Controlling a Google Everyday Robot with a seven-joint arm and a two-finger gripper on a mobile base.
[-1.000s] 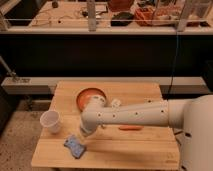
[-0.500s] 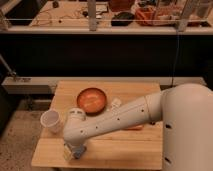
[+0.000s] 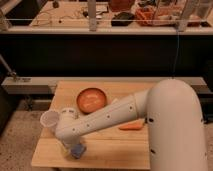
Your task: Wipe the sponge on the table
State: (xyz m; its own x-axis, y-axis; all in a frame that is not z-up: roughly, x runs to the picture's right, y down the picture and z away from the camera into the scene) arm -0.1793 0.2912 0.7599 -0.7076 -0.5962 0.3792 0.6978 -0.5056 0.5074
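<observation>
Since half a second earlier, little has been shifted: the gripper (image 3: 70,149) is still held low over the front left part of the surface (image 3: 116,151), and a blue edge of the sponge (image 3: 78,150), already visible in that earlier frame, is still seen just beside it. Compared with one second ago, the wrist has been carried further left and lower, and more of the view is now filled by the white arm (image 3: 170,125).

The arm is stretched from the right side of the view down to the left across the light-wood planks, and its last link is bent downward near the front left edge. The gripper is pointed down at the planks, and the sponge is found right against its right side, lying on the wood close to the front edge. Whether the sponge is clamped by the gripper or only pressed against cannot be told, since the tip is covered by the gripper's own body.

A white cup (image 3: 50,120) is seen standing upright near the left edge, just behind the wrist. An orange bowl (image 3: 91,99) is placed toward the back of the planks, partly covered by the forearm at its right side. A flat orange carrot-like piece (image 3: 132,126) is seen lying just in front of the forearm, well apart from the sponge. Behind the planks, a long cluttered workbench (image 3: 100,22) is visible across the top.
</observation>
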